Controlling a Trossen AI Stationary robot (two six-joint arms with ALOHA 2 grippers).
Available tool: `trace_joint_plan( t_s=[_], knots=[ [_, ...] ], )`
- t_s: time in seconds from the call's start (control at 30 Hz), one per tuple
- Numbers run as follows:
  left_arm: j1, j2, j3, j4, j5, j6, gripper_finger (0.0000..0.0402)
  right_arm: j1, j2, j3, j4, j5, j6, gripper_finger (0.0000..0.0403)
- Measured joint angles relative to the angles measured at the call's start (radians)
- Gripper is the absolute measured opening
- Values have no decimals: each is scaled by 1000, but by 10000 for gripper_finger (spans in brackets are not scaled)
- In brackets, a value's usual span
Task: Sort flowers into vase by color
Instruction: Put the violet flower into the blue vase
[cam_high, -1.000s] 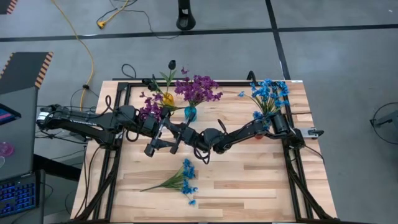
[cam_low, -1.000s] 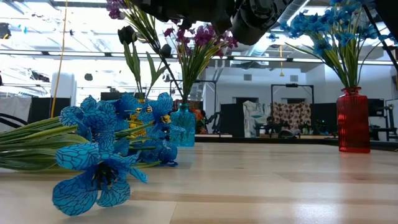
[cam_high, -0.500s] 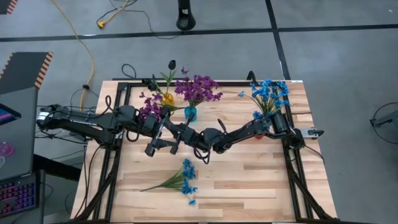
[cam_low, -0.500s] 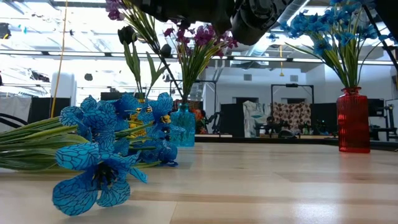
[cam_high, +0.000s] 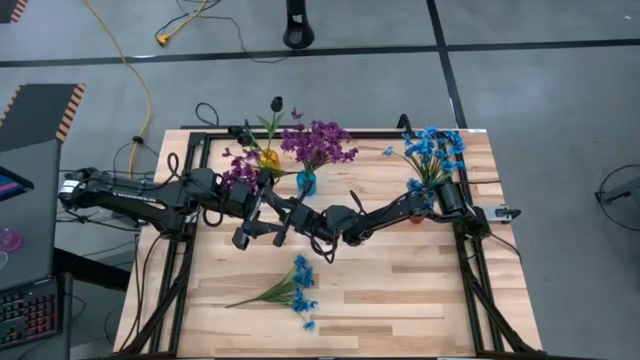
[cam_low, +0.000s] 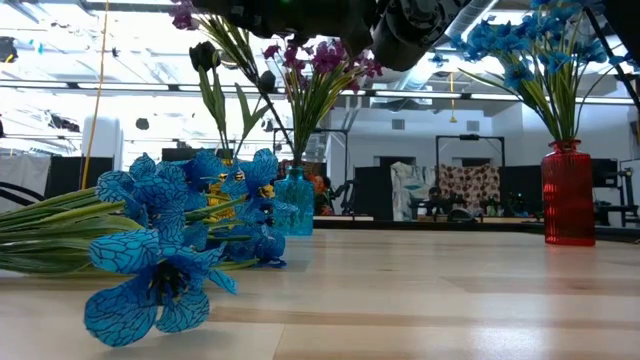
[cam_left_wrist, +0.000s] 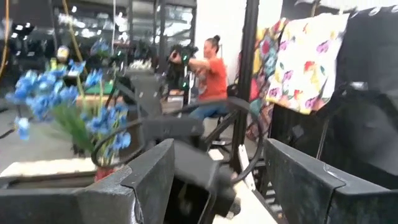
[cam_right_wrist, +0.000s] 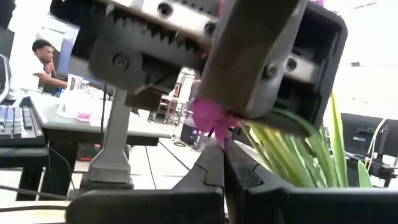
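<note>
You're meeting both arms near the table's (cam_high: 400, 290) middle — the left gripper (cam_high: 262, 228) is standing spread, and the right gripper (cam_right_wrist: 219, 163) is pressed together just beside it, on a purple sprig. The purple sprig (cam_high: 240, 172) is sitting at the right gripper's tips. The blue flowers (cam_high: 297, 285) are lying toward the front edge — lead stems-first into the red vase (cam_low: 567, 192) at the right rear corner.
</note>
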Motion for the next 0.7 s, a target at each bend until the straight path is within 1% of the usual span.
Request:
trace_joint_plan(
  t_s=[0.1,0.37,0.53,0.7],
  knots=[
    [-1,0,0,38,21,-27,235,0,0,0,-6,2,0,16],
    [0,0,0,68,22,-119,235,-7,0,0,-11,32,-1,16],
    [0,0,0,66,22,-124,235,-9,0,0,-11,100,-4,16],
    [0,0,0,65,22,-121,235,-10,0,0,-15,107,-11,17]
  ],
)
